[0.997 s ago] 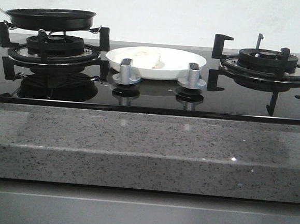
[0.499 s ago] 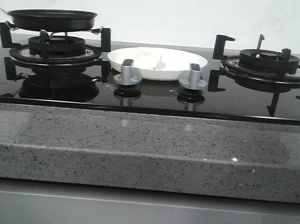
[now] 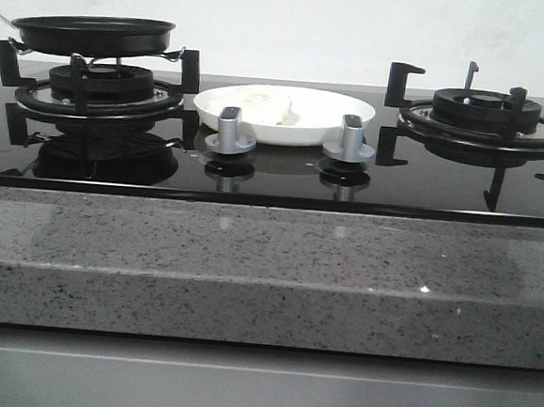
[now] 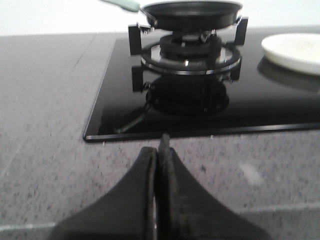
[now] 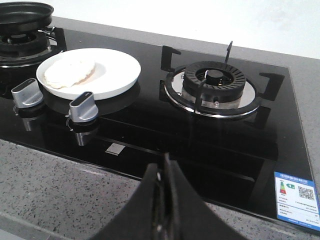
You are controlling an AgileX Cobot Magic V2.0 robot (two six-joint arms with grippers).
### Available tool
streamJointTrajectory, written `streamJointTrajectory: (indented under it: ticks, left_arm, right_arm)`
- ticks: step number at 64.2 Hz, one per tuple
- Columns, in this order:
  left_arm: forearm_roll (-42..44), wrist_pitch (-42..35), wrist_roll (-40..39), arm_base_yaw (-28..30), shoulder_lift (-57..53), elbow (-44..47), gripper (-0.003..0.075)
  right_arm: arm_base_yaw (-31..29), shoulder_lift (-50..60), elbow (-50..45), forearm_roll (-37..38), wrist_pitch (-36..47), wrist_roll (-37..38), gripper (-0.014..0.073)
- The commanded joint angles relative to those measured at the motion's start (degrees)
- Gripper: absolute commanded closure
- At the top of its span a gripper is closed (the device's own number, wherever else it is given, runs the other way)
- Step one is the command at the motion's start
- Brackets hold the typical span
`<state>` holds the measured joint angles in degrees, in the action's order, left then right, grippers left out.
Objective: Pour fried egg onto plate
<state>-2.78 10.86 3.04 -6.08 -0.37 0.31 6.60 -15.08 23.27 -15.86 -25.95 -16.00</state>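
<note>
On the plate, between the two burners, sits the fried egg, pale, lying flat toward the side nearer the pan. Yolk spot too small to make out. In the front view the plate sits just behind the two silver knobs, w/ the egg visible as a low pale mound.

Frying pan is level on the left burner grate, looks empty from what I can see of it in the left wrist view, though its inside is mostly hidden at this angle. Its light-coloured handle points away from the plate.

My left end effector is closed on nothing, fingers pressed together, over the grey tabletop in front of the hob, well apart from the pan. My right end effector is likewise closed and empty, at the hob's front edge, near the right burner.

Progress, as I judge it: egg's on the plate, pan's set on its burner, both arms clear, so basically done. Nothing obvious left except maybe parking the arms. Only doubt: can't fully check the pan is clean of egg bits.
</note>
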Motion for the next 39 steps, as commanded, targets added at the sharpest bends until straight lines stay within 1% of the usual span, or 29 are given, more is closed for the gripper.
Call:
streamJointTrajectory:
  ticks: [1, 22, 39]
  left_arm:
    - [-1.4, -5.7, -0.7, 0.0, -1.0, 0.4, 0.0739]
    - [-1.9, -6.0, -0.7, 4.3, -1.0, 0.4, 0.0739]
    - [-1.9, -6.0, -0.7, 4.4, -1.0, 0.4, 0.0739]
  right_arm:
    - [0.0, -0.3, 1.6, 0.0, 4.5, -0.6, 0.0662]
    - [0.0, -0.3, 1.6, 0.0, 4.4, -0.6, 0.0662]
    - [0.0, -0.3, 1.6, 0.0, 4.4, -0.6, 0.0662]
